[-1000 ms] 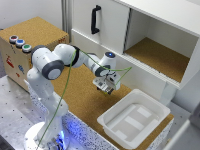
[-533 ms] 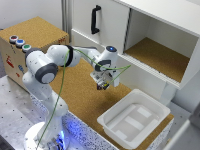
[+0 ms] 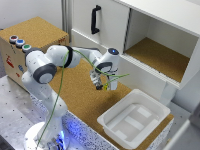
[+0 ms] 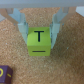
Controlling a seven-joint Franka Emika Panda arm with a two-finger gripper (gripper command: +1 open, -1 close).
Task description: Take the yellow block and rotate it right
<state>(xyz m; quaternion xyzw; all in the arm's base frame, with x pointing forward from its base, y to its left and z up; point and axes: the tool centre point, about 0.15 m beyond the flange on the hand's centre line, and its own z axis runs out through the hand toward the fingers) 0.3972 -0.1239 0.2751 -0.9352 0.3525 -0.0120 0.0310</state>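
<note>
Wrist view shows the gripper (image 4: 39,31) clenched on the yellow block (image 4: 39,41), one finger pressed to each side, with a black T on the face toward the camera. The block hangs above the cork surface (image 4: 65,65), a purple block (image 4: 4,75) lying nearby. Grasping looks done; turning the wrist rightward, grip kept firm, seems next.
</note>
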